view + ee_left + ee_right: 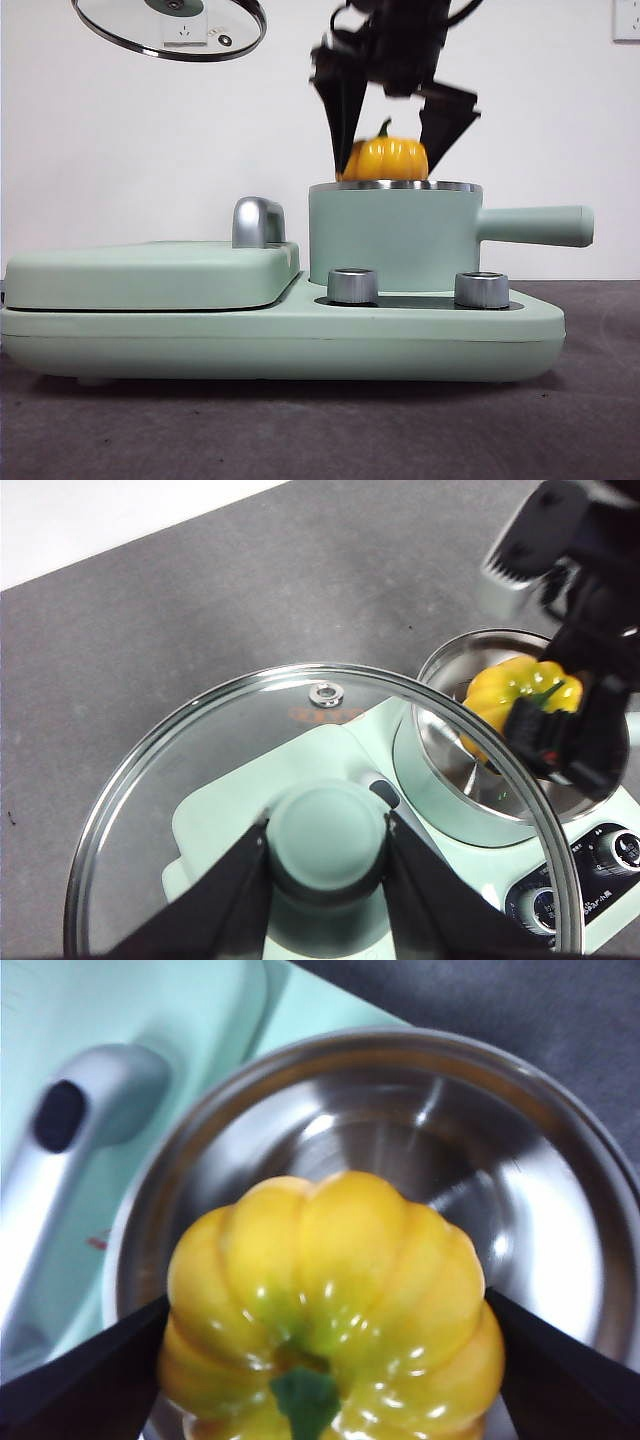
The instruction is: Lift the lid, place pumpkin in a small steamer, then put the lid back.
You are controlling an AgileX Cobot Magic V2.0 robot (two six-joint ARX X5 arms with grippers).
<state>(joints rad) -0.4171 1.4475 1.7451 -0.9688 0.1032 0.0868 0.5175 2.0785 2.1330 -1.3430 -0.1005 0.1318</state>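
My left gripper (327, 832) is shut on the mint-green knob (327, 852) of the clear glass lid (200, 770) and holds it high, up and left of the pot; the lid (170, 30) shows at the front view's top left. My right gripper (390, 165) is shut on the yellow-orange pumpkin (385, 158), one jaw on each side, stem up. It holds the pumpkin right over the open mouth of the small steamer (390, 240), its underside about level with the steel rim. The pumpkin (330, 1290) hangs above the bare steel bowl (400, 1130). The left wrist view also shows the pumpkin (515, 685).
The steamer stands on a wide mint-green base unit (280, 335) with two steel knobs (352, 285) (481, 289). A flat griddle cover (150, 275) with a chrome handle (258, 222) lies left of the pot. The pot's long handle (535, 225) points right.
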